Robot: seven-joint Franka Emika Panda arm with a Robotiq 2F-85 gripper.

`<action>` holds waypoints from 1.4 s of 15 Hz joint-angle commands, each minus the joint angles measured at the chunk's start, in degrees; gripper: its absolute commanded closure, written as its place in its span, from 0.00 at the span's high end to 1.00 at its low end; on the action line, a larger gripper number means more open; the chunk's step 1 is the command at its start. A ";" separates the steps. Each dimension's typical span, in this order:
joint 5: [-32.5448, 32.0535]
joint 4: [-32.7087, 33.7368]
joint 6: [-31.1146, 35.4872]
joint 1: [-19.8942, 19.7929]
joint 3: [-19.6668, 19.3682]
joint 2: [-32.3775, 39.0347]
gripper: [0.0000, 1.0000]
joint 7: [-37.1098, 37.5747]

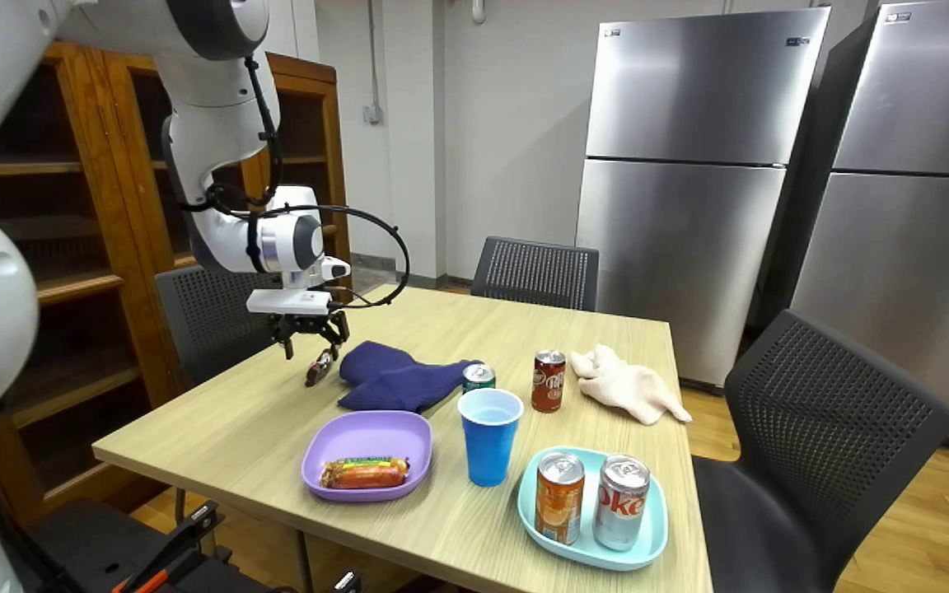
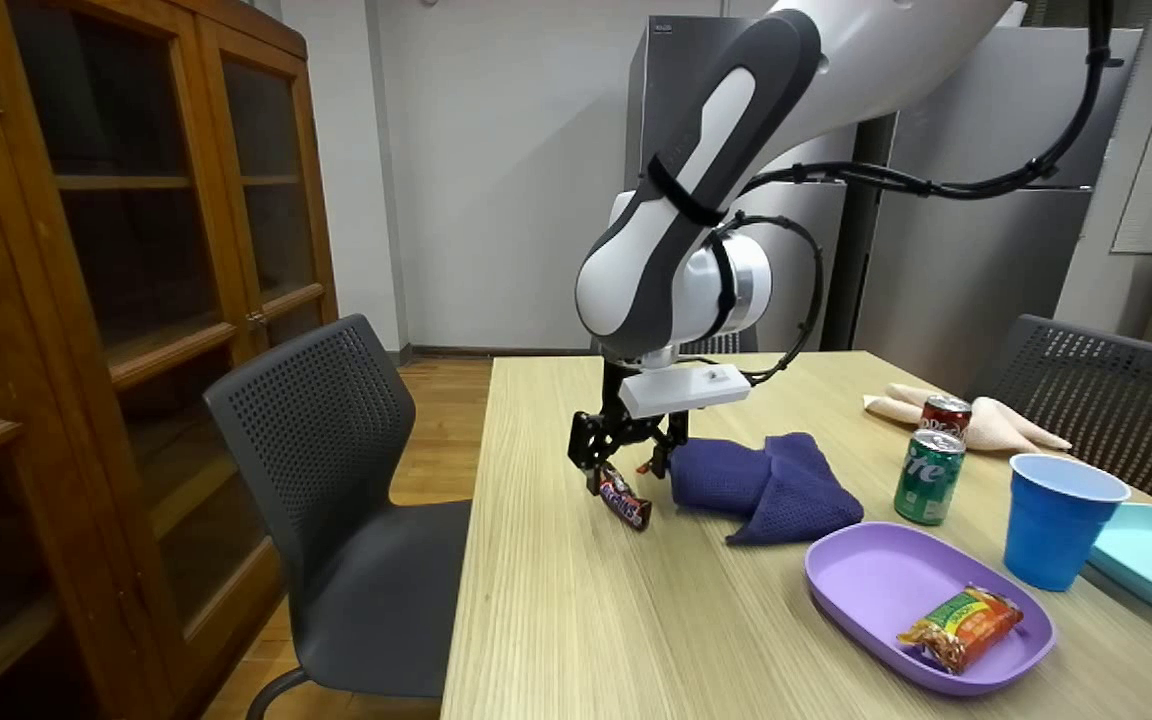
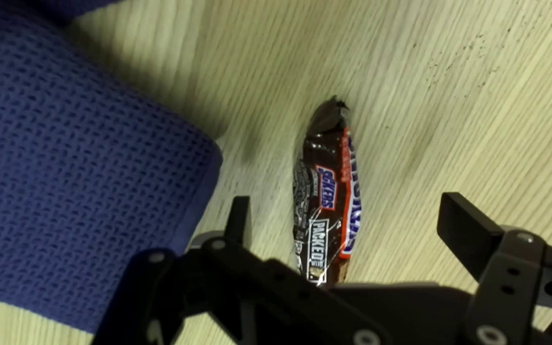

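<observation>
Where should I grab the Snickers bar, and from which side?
Probably best across the middle of the Snickers bar, coming from above: in the wrist view it lies lengthwise between the open jaws, long sides facing them, while its visible end narrows. Mind the blue cloth beside one jaw.

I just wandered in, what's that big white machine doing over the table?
A white, jointed robot arm holds its black end effector close over a slim, shiny brown Snickers bar lying on the pale wood-grain table. The fingers are open on either side of the bar, gripping nothing. A navy woven cloth lies alongside, and a purple rounded tray holds a red-orange wrapped snack.
</observation>
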 commanded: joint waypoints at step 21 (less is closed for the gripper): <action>-0.57 3.90 -3.69 0.52 -0.22 1.05 0.03 -2.34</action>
